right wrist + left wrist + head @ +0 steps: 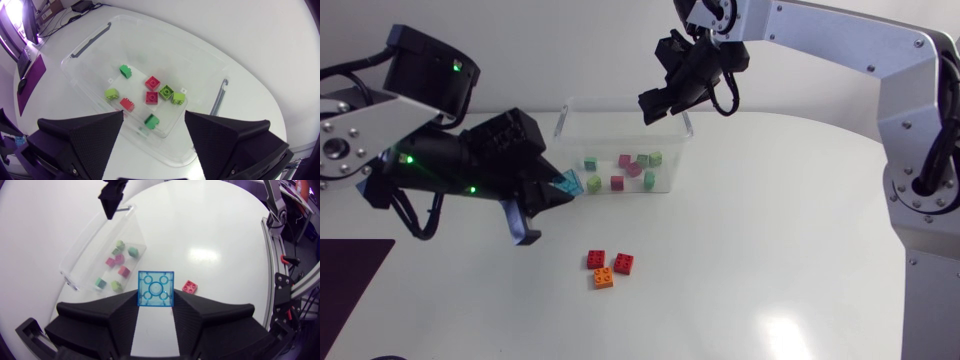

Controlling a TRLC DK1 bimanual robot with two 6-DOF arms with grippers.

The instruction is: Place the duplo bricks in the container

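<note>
Left gripper (156, 302) holds blue brick (156, 288) — near container (87, 242) corner

No lettering, number, label or sign is legible on the duplo bricks (623, 263), the container (582, 141) or the table (770, 230).

container (563, 126) open-topped, right hand (654, 106) hovering over its rim, seemingly not touching

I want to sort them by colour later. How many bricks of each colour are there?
green bricks: 5, all in the container
red or pink bricks: 5, three in it, two on the table
orange brick: 1
blue brick: 1, in the left gripper
Total: 12
</note>
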